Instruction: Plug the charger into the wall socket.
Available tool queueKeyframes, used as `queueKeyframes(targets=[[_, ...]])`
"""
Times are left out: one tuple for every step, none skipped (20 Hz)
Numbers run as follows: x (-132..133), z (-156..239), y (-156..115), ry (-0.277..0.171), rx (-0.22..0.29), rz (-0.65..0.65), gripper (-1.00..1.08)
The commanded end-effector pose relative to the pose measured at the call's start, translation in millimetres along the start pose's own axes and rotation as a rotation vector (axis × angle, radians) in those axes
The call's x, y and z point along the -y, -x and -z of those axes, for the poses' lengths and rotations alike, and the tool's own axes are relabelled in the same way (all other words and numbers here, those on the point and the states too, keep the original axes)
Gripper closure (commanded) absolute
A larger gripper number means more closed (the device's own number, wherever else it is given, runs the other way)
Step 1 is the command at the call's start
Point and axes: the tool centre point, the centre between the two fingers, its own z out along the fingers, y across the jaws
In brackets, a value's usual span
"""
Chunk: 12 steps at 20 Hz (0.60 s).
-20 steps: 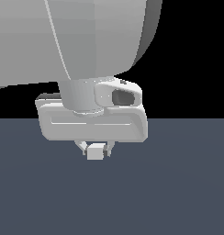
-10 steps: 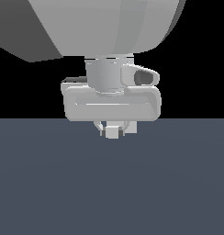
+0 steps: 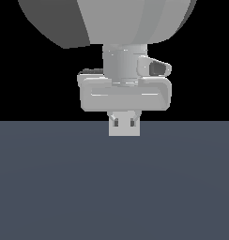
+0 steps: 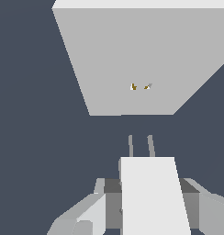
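Observation:
The charger (image 4: 150,197) is a white block with two thin prongs (image 4: 141,146) sticking out ahead of it. My gripper (image 4: 148,195) is shut on it, with grey fingers (image 4: 106,193) pressing both sides. The prongs point toward the wall socket (image 4: 141,50), a light-grey plate with two small yellowish holes (image 4: 140,86). A dark gap separates prongs and plate. In the exterior view the charger (image 3: 124,127) hangs under the gripper (image 3: 124,123) at mid-frame, above the dark floor; the socket shows there as a light-grey square behind it.
A dark blue-grey floor (image 3: 114,187) spreads under the gripper. The large grey arm body (image 3: 135,23) fills the upper part of the exterior view.
The gripper with the charger has moved toward the exterior view's right and risen a little. The hand has turned to face the camera more squarely.

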Motion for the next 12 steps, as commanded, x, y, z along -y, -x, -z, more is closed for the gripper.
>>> queueKeyframes(targets=[[-2.3,1.8,-4.9,-0.003,0.001,0.005,1.08],[-3.1,2.2,-6.3,-0.004,0.001,0.006,1.08],[-3.6,2.5,-7.4,-0.005,0.001,0.006,1.08],[-4.0,2.8,-8.3,-0.006,0.002,0.007,1.08],[-4.3,2.9,-8.9,-0.006,0.002,0.007,1.08],[-4.7,3.1,-9.4,-0.006,0.002,0.007,1.08],[-4.5,2.9,-9.5,-0.007,0.003,0.008,1.08],[-4.4,2.9,-9.5,-0.007,0.003,0.008,1.08],[-4.4,2.9,-9.5,-0.007,0.003,0.008,1.08],[-4.4,2.9,-9.5,-0.007,0.003,0.008,1.08],[-4.4,2.9,-9.5,-0.007,0.003,0.008,1.08],[-4.3,2.9,-9.3,-0.007,0.003,0.008,1.08]])
